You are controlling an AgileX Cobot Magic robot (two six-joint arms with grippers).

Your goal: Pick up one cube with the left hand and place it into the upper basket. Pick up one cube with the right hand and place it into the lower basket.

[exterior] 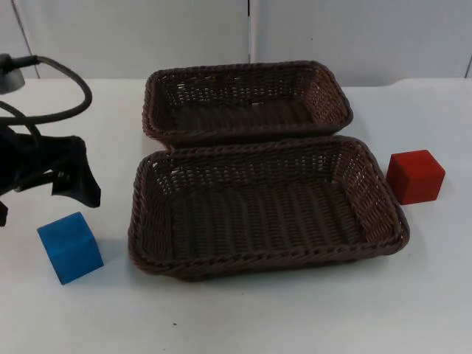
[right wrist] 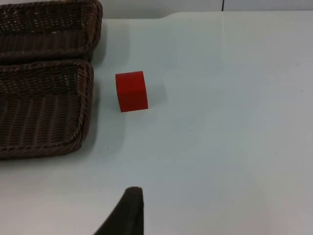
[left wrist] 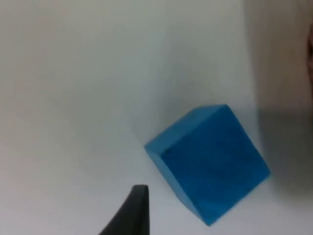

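A blue cube (exterior: 70, 247) (left wrist: 210, 161) lies on the white table, left of the lower basket (exterior: 265, 262). My left gripper (exterior: 46, 206) hangs open just behind and above it, its fingers apart and holding nothing. A red cube (exterior: 415, 175) (right wrist: 131, 91) rests to the right of the lower basket, close to its rim (right wrist: 86, 98). The upper basket (exterior: 243, 68) (right wrist: 96, 19) stands directly behind the lower one, and both are empty. My right gripper (right wrist: 128, 210) waits over bare table in front of the red cube.
The two brown wicker baskets touch each other in the middle of the table. The grey partition wall (exterior: 147, 33) closes off the far edge. Bare table lies in front of the baskets and around each cube.
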